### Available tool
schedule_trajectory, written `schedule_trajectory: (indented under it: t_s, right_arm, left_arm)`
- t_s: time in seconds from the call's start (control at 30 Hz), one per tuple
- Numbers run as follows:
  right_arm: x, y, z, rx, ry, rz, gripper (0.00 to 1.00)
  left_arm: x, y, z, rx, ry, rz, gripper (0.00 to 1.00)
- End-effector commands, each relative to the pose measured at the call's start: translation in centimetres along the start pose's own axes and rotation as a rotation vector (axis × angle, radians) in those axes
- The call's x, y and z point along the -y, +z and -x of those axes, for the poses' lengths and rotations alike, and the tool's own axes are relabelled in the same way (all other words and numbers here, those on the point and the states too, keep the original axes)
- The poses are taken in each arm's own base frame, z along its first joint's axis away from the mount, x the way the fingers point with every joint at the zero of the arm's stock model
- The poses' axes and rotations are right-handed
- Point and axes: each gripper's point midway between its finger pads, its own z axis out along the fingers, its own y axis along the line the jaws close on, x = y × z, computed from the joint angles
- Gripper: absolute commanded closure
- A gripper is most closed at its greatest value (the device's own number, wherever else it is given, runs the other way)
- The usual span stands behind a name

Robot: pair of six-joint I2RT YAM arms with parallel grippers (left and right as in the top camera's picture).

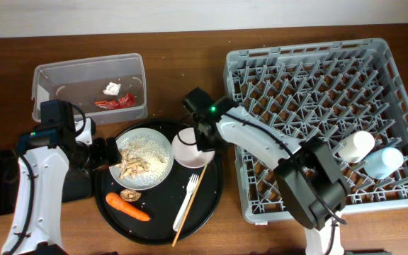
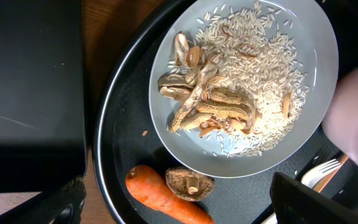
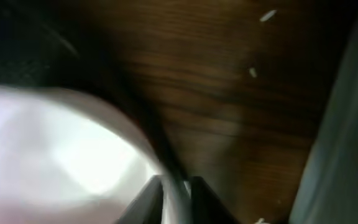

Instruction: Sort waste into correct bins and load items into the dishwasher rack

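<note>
My right gripper (image 1: 202, 136) (image 3: 178, 193) is shut on the rim of the white bowl (image 1: 188, 150) (image 3: 48, 149) on the round tray. My left gripper (image 1: 108, 152) (image 2: 188, 202) is open just left of the white plate (image 1: 166, 164) (image 2: 253, 163), which holds rice (image 1: 146, 144) (image 2: 260, 68) and peanuts in their shells. The carrot (image 1: 127, 207) (image 2: 160, 196) and brown lump (image 1: 129, 194) (image 2: 189, 183) lie below the plate. The fork (image 1: 188, 195) and chopstick (image 1: 187, 216) lie to the right. The red wrapper (image 1: 113, 103) and tissue (image 1: 112, 88) are in the clear tub (image 1: 48, 74).
The round black tray (image 1: 212, 190) holds the dishes. The shallow black tray (image 1: 2, 180) (image 2: 30, 93) lies under my left arm. The grey rack (image 1: 303, 48) stands at the right with a small white cup (image 1: 354, 146) and a light blue cup (image 1: 384, 161) inside.
</note>
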Motion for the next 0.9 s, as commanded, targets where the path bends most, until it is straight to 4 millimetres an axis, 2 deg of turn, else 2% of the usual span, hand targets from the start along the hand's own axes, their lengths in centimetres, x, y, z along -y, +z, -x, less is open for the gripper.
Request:
schedule_trajectory:
  t_s: [0.0,0.1,0.2,0.27,0.4,0.43,0.47,0.53,0.6,0.73,0.8,0.87]
  right_arm:
    - [0.8,-1.2,0.9,0.025,0.021,-0.009,0.86]
    - [0.3,-2.7,1.7,0.05,0.013,0.005,0.96]
    - [0.3,-4.0,1.7,0.048,0.014,0.009,0.96]
    - [0.2,-5.7,1.9,0.049,-0.032,0.014,0.96]
    - [0.7,-11.8,3.4,0.113,-0.089,-0.012,0.96]
    - [3.2,-16.2,4.5,0.19,-0.069,-0.112,0.96]
    - [5.2,-19.4,4.9,0.247,-0.049,-0.184,0.96]
    - [9.5,-24.9,5.1,0.353,0.006,-0.315,0.96]
    - [14.4,-28.9,4.6,0.427,0.09,-0.431,0.96]
    - [26.5,-34.0,1.7,0.46,0.352,-0.692,0.96]
    - [31.0,-34.9,0.4,0.455,0.51,-0.781,0.96]
    - [34.1,-35.9,-1.2,0.47,0.666,-0.871,0.96]
  left_arm:
    - [0.0,-0.5,0.3,0.024,-0.005,-0.002,0.06]
    - [0.0,-0.5,0.3,0.024,-0.005,-0.002,0.06]
    - [0.0,-0.5,0.3,0.024,-0.005,-0.002,0.06]
    - [0.0,-0.5,0.3,0.024,-0.005,-0.002,0.05]
    - [0.0,-0.5,0.3,0.024,-0.005,-0.002,0.05]
    - [0.0,-0.5,0.3,0.024,-0.005,-0.002,0.05]
    - [0.0,-0.5,0.3,0.024,-0.005,-0.002,0.06]
    - [0.0,-0.5,0.3,0.024,-0.005,-0.002,0.05]
    - [0.0,-0.5,0.3,0.024,-0.005,-0.002,0.06]
    - [0.0,-0.5,0.3,0.024,-0.005,-0.002,0.06]
    - [0.0,-0.5,0.3,0.024,-0.005,-0.002,0.06]
    - [0.0,-0.5,0.3,0.023,-0.005,-0.003,0.06]
